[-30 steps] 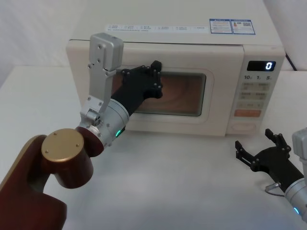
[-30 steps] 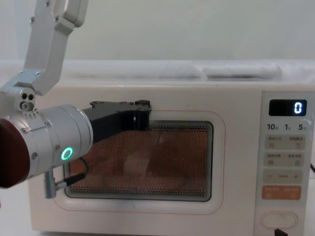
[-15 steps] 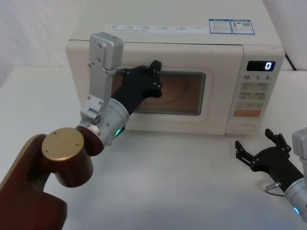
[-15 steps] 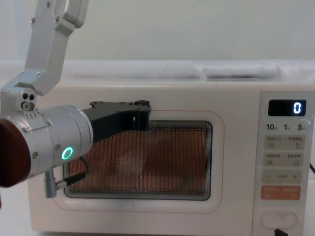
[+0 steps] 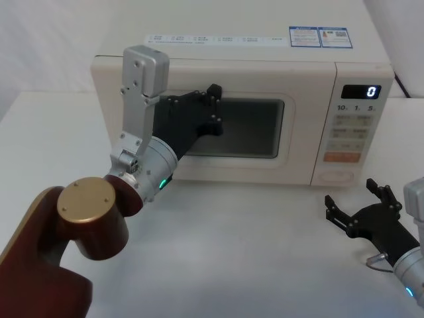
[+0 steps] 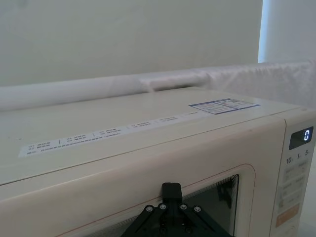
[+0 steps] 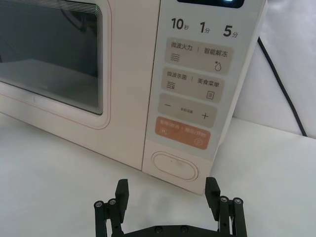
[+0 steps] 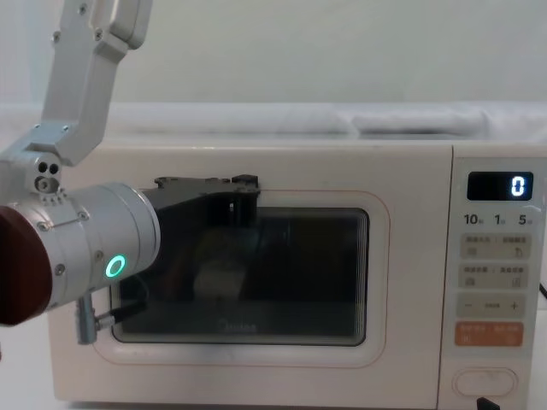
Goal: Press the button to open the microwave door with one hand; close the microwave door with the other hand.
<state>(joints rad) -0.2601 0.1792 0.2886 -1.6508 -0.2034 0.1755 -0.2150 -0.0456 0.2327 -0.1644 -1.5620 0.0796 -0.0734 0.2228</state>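
place: lab test bench | cues: bare white table (image 5: 252, 252); plain white backdrop (image 8: 342, 51)

Plain white table (image 5: 265, 252), matte top, nothing fancy. Sitting on it toward the far side is a cream microwave (image 5: 238, 66), taking up most of the width, with its feet down flat on the surface. A black power cord (image 7: 284, 84) trails down onto the table just right of the microwave.
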